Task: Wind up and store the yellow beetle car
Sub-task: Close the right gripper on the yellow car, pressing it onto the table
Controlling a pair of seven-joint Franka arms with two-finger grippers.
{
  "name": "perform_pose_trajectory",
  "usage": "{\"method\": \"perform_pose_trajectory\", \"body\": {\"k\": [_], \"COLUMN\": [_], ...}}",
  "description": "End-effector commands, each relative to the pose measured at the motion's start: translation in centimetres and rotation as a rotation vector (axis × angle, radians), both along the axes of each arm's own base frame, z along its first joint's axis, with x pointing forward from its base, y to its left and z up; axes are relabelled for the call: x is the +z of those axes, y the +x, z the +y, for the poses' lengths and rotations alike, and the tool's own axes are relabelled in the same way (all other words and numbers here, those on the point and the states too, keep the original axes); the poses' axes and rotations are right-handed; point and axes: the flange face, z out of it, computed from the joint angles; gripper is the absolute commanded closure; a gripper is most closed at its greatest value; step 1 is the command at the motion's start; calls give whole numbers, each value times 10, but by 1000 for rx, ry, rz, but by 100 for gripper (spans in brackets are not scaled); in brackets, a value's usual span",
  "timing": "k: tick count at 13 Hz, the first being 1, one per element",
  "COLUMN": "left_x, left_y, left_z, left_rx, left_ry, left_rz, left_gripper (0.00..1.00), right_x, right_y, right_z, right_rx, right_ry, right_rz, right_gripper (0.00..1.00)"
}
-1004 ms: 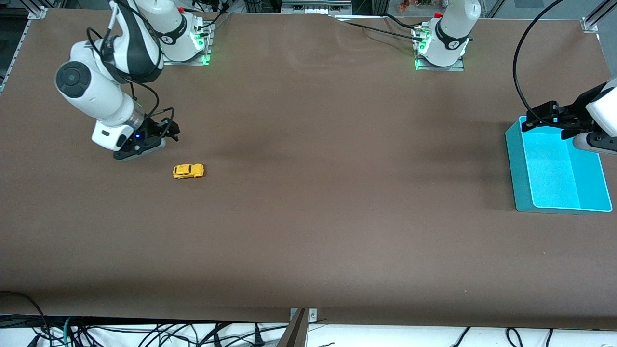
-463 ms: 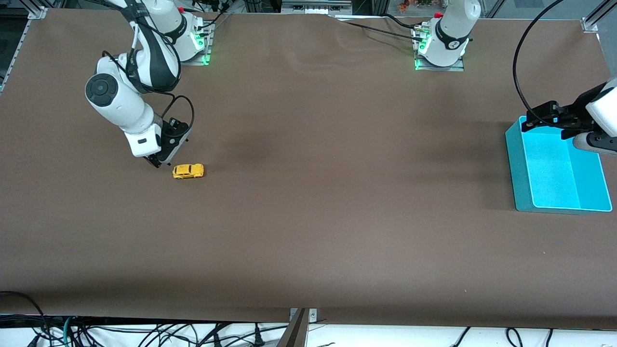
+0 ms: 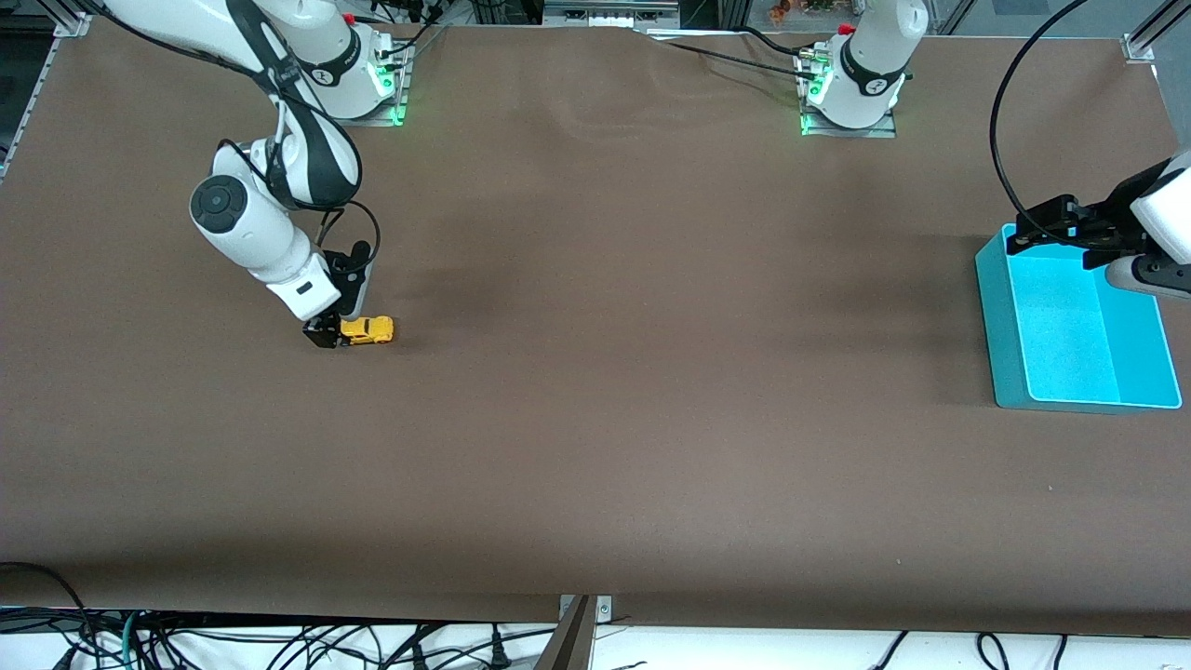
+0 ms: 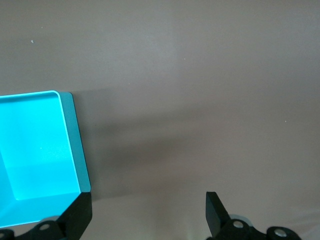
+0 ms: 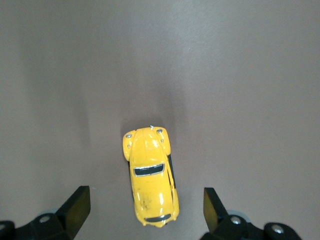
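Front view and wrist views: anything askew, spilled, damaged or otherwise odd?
Nothing stands out. The yellow beetle car sits upright on its wheels, intact, with the open right gripper at it. The open left gripper waits over the empty teal bin.

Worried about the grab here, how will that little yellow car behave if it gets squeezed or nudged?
The yellow beetle car stands on its wheels, so a nudge along its length would likely roll it. Its rounded, glossy body may slip between the right pincer, whose open jaws straddle it. It looks rigid and probably light.

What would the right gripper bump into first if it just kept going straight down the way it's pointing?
Most likely the yellow beetle car: the right gripper hangs open with the car lying between its fingers. The fingers themselves look set to pass alongside it and meet the brown table.
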Motion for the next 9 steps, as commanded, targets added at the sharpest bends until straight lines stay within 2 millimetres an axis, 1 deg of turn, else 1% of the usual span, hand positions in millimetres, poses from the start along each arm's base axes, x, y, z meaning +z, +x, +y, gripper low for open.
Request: {"method": "perform_pose_trajectory", "body": {"k": [1,4,6,9], "left_x": [4,3,4,3], "left_y": [3,4,3,4], "left_z": [0,0,0,0], "left_rx": [-21,-21,-21,-6], "left_ry": [22,20,21,19], "left_rz": [-5,-4,-5,-3], "left_gripper": [0,0,0,0], "right_x": [-14,-24,-30,-30], "right_y": [5,4,3,3], "right_z": [-3,-4,-3,-4], "right_rx": [55,52,52,51], "right_ry": [4,6,8,9], "right_rz": [-19,-11,-12,-12], "right_gripper": [0,1,10,53]}}
